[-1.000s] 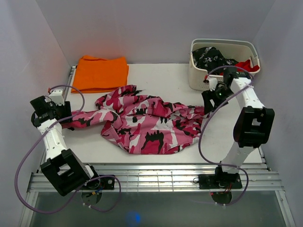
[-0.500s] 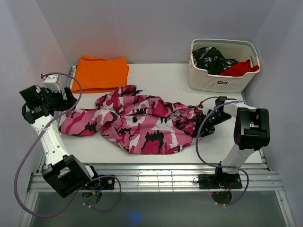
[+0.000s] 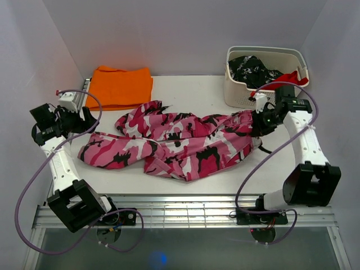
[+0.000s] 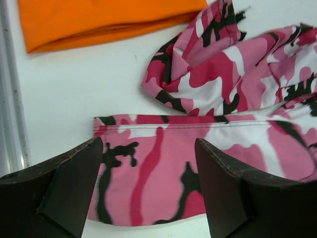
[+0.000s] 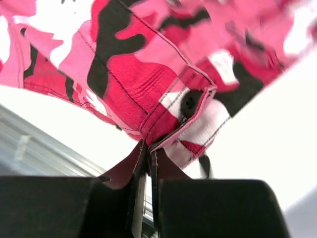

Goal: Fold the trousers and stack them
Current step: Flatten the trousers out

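The pink, white and black camouflage trousers (image 3: 180, 143) lie stretched across the table's middle, crumpled. My right gripper (image 3: 260, 125) is shut on their waistband edge (image 5: 171, 126) at the right end, near a black button, and holds that end raised off the table. My left gripper (image 3: 84, 121) hovers open at the left, above a trouser leg (image 4: 148, 173) whose hem lies flat below its spread fingers (image 4: 69, 183); nothing sits between them.
A folded orange cloth (image 3: 121, 85) lies at the back left. A cream basket (image 3: 264, 95) at the back right holds a black-and-white speckled garment (image 3: 250, 68) and something red. Metal rails run along the table's near edge (image 3: 180, 208).
My right gripper closed on the trousers' waistband and pulled it up and to the right, stretching the cloth out. My left arm shifted slightly over the leg end, which slid rightward.
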`<state>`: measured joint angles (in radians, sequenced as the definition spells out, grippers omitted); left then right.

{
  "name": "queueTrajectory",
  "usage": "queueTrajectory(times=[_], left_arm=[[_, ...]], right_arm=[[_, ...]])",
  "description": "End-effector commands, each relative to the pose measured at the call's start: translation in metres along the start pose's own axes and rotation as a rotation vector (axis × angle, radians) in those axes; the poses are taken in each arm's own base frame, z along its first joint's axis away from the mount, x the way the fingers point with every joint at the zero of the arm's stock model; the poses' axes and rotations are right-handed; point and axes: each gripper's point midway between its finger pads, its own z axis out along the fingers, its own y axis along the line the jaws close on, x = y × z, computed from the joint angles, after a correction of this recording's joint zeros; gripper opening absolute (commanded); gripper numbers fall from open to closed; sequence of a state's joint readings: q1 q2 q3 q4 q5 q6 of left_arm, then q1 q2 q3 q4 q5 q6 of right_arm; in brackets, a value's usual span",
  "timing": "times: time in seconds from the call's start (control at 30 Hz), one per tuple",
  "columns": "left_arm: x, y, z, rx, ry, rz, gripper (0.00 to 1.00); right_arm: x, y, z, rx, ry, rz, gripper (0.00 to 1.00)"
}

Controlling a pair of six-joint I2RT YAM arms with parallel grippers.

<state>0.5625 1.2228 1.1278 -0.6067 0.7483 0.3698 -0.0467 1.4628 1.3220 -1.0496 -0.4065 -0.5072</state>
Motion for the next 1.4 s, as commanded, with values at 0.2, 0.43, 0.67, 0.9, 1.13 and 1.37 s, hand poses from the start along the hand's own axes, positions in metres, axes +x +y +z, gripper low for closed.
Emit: queueTrajectory(times=[0.2,0.43,0.67,0.9,1.13,1.37], left_arm=[[0.051,-0.021,0.013,0.073,0.112,0.152,0.84],[0.104,-0.016,0.000,0.083,0.389,0.117,0.87],[0.149,-0.011,0.004,0.046,0.509,0.000,0.87],[0.125,0.017,0.058,0.129,0.522,0.002,0.88],[0.132,0.047,0.106,0.161,0.595,0.071,0.86],[0.162,0.011,0.107,0.299,0.667,0.042,0.83]], right_arm=[[0.128,-0.042,-0.023,0.278,0.481,-0.011,0.37],[0.088,-0.066,-0.015,0.342,0.343,-0.021,0.97],[0.041,-0.019,0.016,-0.004,0.172,-0.031,0.98],[0.044,-0.007,0.053,-0.142,0.213,-0.037,0.97],[0.083,-0.033,0.082,-0.042,0.314,-0.040,0.99],[0.110,-0.047,0.090,0.048,0.382,-0.034,1.00]])
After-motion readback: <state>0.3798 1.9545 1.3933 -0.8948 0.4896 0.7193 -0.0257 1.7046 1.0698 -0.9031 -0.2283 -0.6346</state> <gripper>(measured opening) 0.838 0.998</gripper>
